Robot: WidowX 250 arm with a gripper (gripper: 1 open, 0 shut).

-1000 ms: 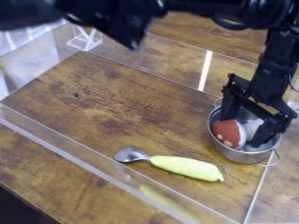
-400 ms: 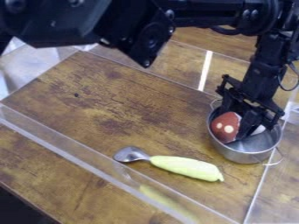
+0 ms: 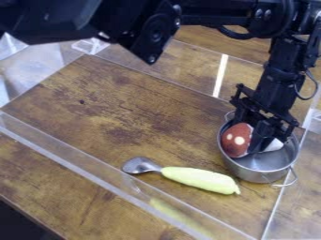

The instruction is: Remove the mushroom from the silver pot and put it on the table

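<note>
The robot arm enters from the top of the view, with its dark gripper point(image 3: 261, 139) directed downward into the silver pot point(image 3: 261, 169). The gripper is clenched on the mushroom point(image 3: 236, 138), its dark fingers crossing the toy between the cap and the pale part to the right. The mushroom is located inside the pot, toward the left part of the opening, with its reddish-brown cap facing outward and showing pale spots. The cap lies near the left part of the rim; whether it touches the metal cannot be determined. The pot stands upright at the right of the view, its shiny inner wall exposed below the gripper, and a thin wire handle point(image 3: 291, 176) projects at its lower right. On the dark wood-plank table point(image 3: 113, 122), to the left of the pot and nearer the lower edge of the view, lies a spoon point(image 3: 194, 178). Its metal bowl points left and its yellow handle extends to the right. A clear acrylic wall point(image 3: 94, 171) runs diagonally along the tabletop, on the near side of the spoon.
</note>
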